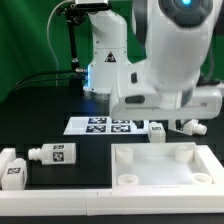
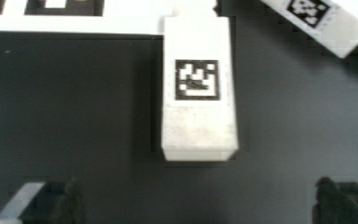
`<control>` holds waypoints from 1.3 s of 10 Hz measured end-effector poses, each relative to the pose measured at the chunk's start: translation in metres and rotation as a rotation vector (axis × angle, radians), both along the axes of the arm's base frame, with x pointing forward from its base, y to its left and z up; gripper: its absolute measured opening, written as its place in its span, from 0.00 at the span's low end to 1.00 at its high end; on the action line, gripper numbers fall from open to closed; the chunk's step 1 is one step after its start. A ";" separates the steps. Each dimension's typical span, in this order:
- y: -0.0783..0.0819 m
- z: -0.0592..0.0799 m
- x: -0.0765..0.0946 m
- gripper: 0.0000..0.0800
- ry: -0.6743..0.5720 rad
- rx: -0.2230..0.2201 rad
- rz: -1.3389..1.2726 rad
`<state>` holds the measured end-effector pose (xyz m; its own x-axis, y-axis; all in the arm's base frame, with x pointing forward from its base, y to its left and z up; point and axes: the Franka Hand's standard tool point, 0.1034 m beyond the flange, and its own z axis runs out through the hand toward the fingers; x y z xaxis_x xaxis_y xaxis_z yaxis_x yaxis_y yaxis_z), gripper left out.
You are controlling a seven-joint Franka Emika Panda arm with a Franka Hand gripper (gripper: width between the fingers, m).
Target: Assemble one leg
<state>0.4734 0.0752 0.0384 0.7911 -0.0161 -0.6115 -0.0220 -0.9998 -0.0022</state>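
Showing a black-and-white tag (image 2: 195,79) — the leg (image 2: 199,125).

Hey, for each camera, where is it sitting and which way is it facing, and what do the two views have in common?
Exterior view: off the arm, across the black table from its base, looking slightly down at the marker board, loose legs and panel; the arm fills the upper picture.
Wrist view: on the wrist, looking down at a slant on one leg; of the open end effector only the fingertips show.
Shared: marker board and table; which leg matches is unclear.
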 end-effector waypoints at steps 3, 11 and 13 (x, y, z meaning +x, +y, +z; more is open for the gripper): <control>-0.003 0.002 -0.011 0.81 0.188 -0.003 0.000; 0.011 -0.016 -0.022 0.81 0.309 -0.001 -0.068; 0.008 -0.028 -0.034 0.81 0.340 -0.015 -0.083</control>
